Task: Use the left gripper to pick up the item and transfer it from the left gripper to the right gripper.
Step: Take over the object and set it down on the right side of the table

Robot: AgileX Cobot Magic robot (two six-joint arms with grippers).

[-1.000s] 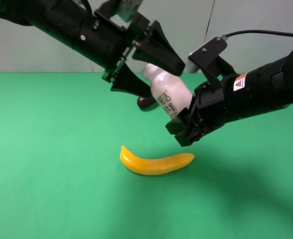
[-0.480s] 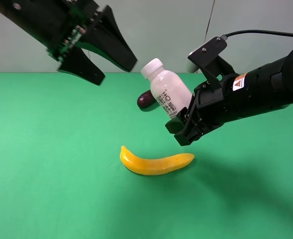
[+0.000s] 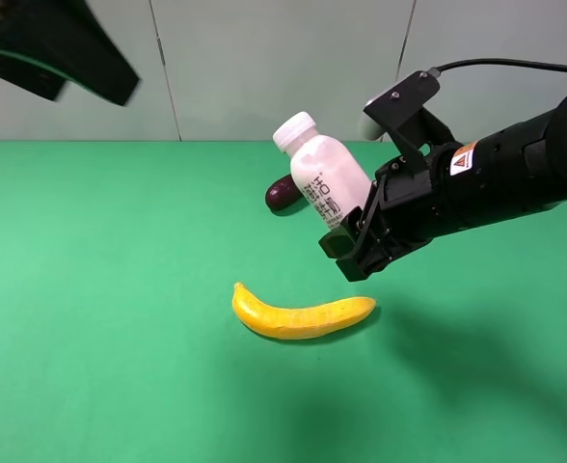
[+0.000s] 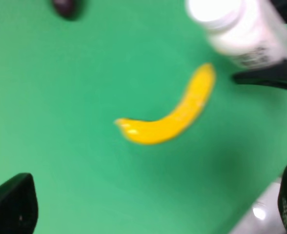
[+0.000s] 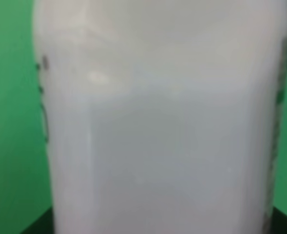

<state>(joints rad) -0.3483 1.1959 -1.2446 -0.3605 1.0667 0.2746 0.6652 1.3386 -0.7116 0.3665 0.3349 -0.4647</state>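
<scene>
The white bottle (image 3: pixel 324 178) hangs tilted above the green table, cap up and to the left. My right gripper (image 3: pixel 349 241) is shut on its lower end. The bottle fills the right wrist view (image 5: pixel 163 122). My left gripper (image 3: pixel 89 79) is open and empty at the top left, far from the bottle and blurred. In the left wrist view (image 4: pixel 151 207) its fingertips (image 4: pixel 11 204) stand wide apart, and the bottle (image 4: pixel 241 29) shows far off.
A yellow banana (image 3: pixel 301 313) lies on the green table (image 3: pixel 120 289) below the bottle; it also shows in the left wrist view (image 4: pixel 173 117). A dark purple eggplant (image 3: pixel 283 193) lies behind the bottle.
My left gripper has let go of the bottle's upper part and pulled away up and to the left. The right gripper and the bottle have not moved.
</scene>
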